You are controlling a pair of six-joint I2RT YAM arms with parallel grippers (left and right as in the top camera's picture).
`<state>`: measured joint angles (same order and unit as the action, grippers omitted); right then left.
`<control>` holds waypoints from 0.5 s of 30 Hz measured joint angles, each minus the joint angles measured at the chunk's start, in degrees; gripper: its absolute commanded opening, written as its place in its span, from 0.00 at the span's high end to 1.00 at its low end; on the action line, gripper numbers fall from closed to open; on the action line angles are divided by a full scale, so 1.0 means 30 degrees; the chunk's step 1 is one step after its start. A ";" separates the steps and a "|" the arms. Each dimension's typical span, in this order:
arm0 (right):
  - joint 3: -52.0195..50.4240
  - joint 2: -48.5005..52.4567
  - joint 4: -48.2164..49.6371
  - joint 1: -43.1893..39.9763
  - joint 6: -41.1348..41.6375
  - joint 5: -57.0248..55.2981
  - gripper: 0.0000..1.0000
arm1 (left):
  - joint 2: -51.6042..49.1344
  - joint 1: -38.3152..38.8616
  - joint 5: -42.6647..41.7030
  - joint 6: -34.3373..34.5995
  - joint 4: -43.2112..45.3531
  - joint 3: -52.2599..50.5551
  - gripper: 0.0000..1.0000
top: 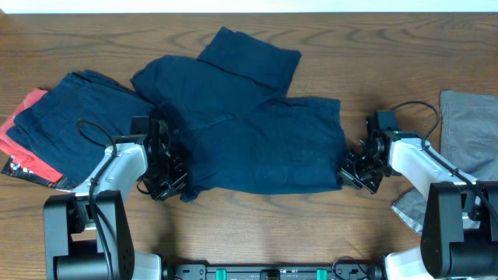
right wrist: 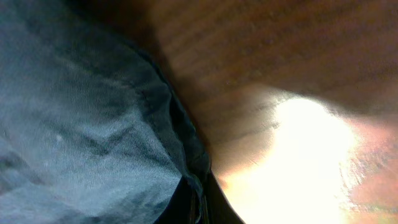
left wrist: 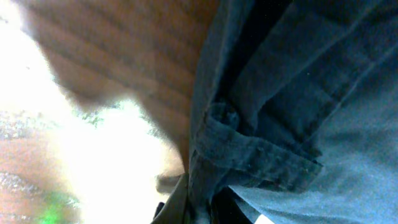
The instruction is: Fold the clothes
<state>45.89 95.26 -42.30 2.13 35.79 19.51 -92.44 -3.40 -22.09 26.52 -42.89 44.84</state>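
step: i grip the spread navy shorts [top: 249, 132] at both near corners, so a straightening pull looks about to start.
left gripper [top: 165, 177]: pinching the waistband edge just by a belt loop [left wrist: 221, 118]; the cloth runs straight into my jaws.
right gripper [top: 352, 167]: pinching the opposite edge, with bare table [right wrist: 298, 56] beside it.
shorts: flat between my two grippers, one leg pointing away from me.
other clothes: a folded navy garment [top: 70, 124] over a red garment [top: 19, 136] lies outside my left gripper, and a grey garment [top: 471, 128] outside my right.
next move: i judge both grippers should pull the near edge taut and straight, then let go.
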 measured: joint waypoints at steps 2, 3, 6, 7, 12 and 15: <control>0.0000 -0.0022 -0.0007 -0.0007 -0.0029 -0.0036 0.99 | 0.0000 0.0015 -0.0138 -0.0525 -0.0364 0.0000 0.94; 0.0007 -0.0073 -0.0058 -0.0051 -0.0117 -0.0131 0.99 | 0.0000 0.0058 -0.0262 -0.0882 -0.0605 0.0000 0.94; 0.0015 -0.0481 -0.0546 -0.0517 -0.0415 -0.0780 0.99 | 0.0044 0.0634 -0.0576 -0.1741 -0.1617 0.0000 0.94; 0.0058 -0.0852 -0.0918 -0.0845 -0.0561 -0.1027 0.99 | 0.0124 0.1027 -0.0619 -0.1960 -0.1938 0.0000 0.94; 0.1304 -0.4124 -0.3111 -0.2521 -0.1552 -0.1960 0.99 | 0.1319 0.3716 -0.0896 -0.2696 -0.3395 0.0000 0.94; 0.2543 -0.6076 -0.4444 -0.3228 -0.2310 -0.2426 0.99 | 0.2790 0.5362 -0.1129 -0.2798 -0.3985 0.0000 0.94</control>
<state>53.52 77.03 -55.64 -7.55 28.86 12.23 -84.07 12.69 -25.47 18.13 -54.85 44.84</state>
